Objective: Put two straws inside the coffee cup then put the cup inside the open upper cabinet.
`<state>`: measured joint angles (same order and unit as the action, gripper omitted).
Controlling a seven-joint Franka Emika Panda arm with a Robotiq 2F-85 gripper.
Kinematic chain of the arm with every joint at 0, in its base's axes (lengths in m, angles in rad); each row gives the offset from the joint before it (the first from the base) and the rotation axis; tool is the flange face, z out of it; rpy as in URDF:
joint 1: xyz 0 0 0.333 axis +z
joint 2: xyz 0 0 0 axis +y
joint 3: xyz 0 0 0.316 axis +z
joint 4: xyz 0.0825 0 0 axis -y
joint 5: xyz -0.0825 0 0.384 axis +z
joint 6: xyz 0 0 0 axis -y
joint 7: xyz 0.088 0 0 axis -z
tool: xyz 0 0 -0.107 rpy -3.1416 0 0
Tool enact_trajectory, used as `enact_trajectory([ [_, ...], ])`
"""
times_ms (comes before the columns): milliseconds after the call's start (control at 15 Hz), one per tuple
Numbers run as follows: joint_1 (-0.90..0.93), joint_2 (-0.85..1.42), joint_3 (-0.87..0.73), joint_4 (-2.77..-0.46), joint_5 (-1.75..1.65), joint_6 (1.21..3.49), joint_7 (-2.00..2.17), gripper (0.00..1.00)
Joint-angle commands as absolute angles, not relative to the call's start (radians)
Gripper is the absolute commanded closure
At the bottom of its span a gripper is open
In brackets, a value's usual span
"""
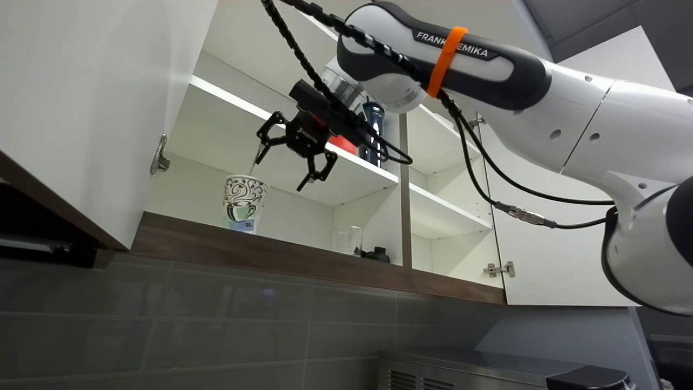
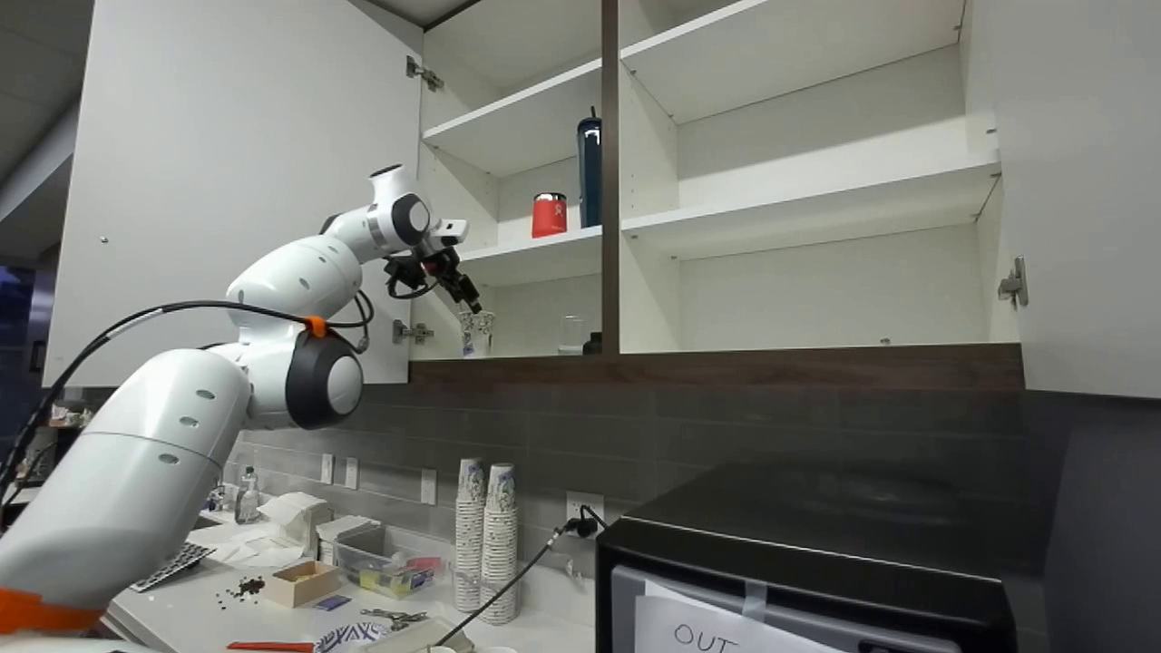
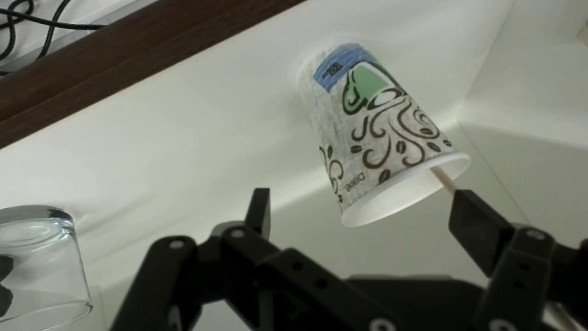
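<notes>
Hovering just above the paper coffee cup [image 1: 244,197], the gripper [image 1: 279,174] is standing released, its 2 fingers [image 3: 480,232] resting wide apart! The cup is standing upright on the bottom shelf [image 3: 193,124] of the open upper cabinet [image 1: 314,262], and 1 straw [image 3: 443,179] is leaning out of it, passing behind 1 finger in the wrist view; whether they're touching, there's no telling. Well apart, a clear glass [image 1: 346,236] is standing, a black object [image 1: 377,255] sitting beside it.

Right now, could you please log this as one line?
coffee cup: upright inside upper cabinet | straw: one visible in cup, second unclear | tool: open, nothing gripped
</notes>
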<state>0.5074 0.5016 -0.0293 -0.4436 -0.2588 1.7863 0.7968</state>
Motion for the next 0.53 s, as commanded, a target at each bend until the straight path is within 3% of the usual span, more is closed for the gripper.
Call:
enact_trajectory([
  [0, 0.505, 0.465, -0.039, -0.444, -0.267, 1.729, 0.784, 0.00],
  [467, 0.490, 0.360, -0.011, -0.455, -0.248, 1.430, 0.673, 0.00],
])
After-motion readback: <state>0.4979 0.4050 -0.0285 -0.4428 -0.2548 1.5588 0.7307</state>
